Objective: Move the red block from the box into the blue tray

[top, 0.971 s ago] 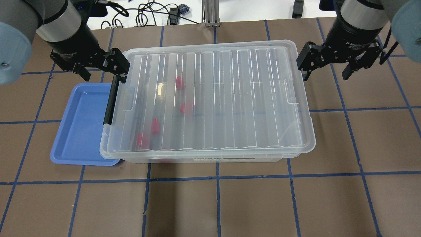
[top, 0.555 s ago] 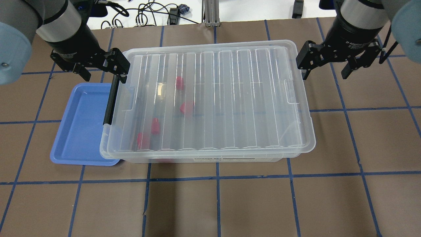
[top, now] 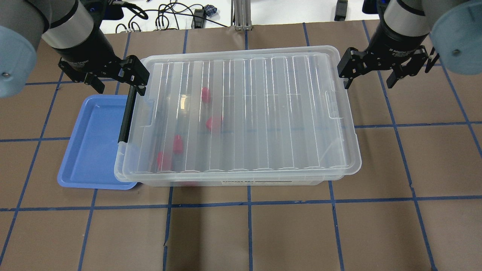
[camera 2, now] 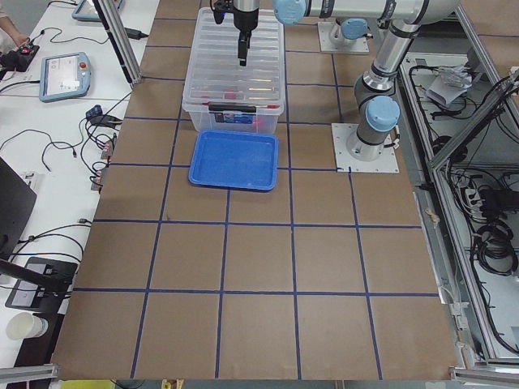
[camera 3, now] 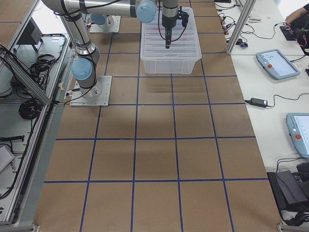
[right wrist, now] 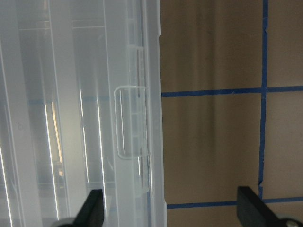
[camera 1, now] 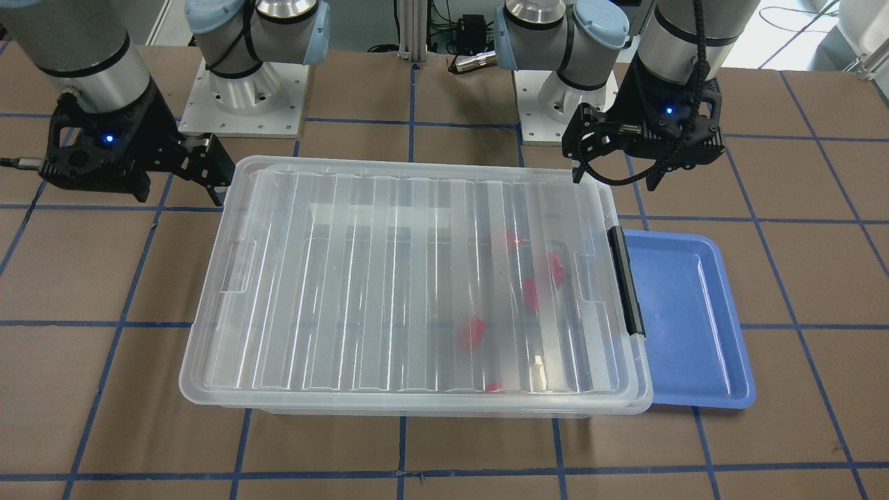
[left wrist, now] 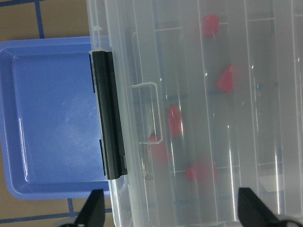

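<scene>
Clear, glossy plastic in the box (top: 312,181), ribbed on the lid (top: 263,113). Matt black plastic on the clip (top: 126,114) at the box's end. Smooth, slightly shiny blue plastic in the tray (top: 90,150) beside it. Matt brown paper (top: 301,233) under the box, lined with blue tape (top: 249,233).

A robotics lab is shown: two arm pedestals (camera 1: 239,90) are bolted to a bench (camera 2: 259,259) papered brown and gridded with blue tape (evenly squared), while teach pendants (camera 3: 275,64) and loose cables (top: 162,22) are laid on side tables (camera 3: 289,96).
</scene>
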